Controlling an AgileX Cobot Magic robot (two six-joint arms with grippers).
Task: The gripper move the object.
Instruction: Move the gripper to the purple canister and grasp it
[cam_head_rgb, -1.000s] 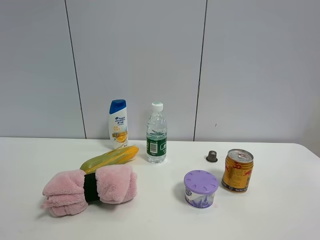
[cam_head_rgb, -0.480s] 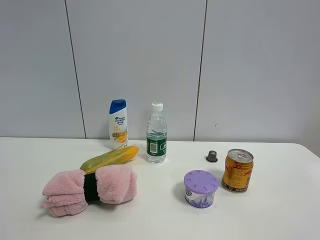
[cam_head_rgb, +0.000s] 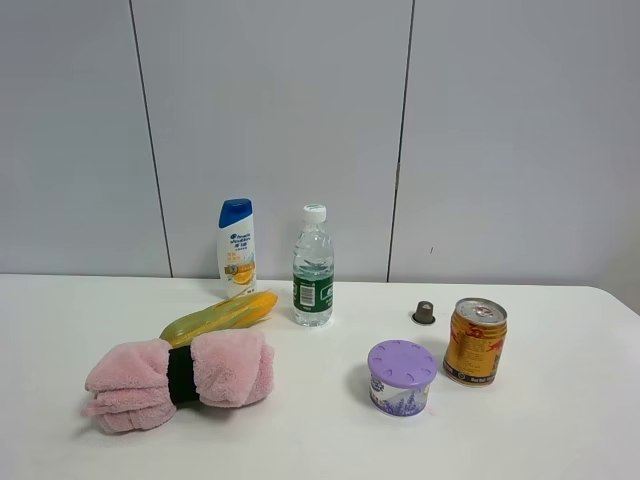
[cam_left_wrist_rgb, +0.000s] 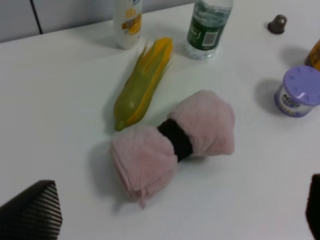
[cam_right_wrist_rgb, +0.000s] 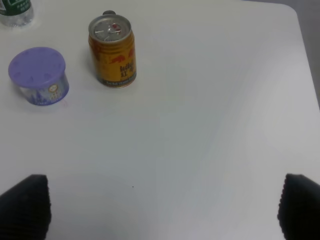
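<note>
While the left gripper (cam_left_wrist_rgb: 172, 210) and right gripper (cam_right_wrist_rgb: 162, 207) hang released and empty, jaws wide, we find the tub (cam_head_rgb: 398, 393) upright just beside the can (cam_head_rgb: 475, 341), not touching it. We judge the tub light, rigid and smooth-sided. The grasp should fall across its white wall, below the lid (cam_head_rgb: 402, 362).

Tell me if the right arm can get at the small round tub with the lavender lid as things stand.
Probably yes. The right gripper stands open with bare white table between it and the small round lavender-lidded tub; the gold-red drink can stands beside the tub, apart from it.
</note>
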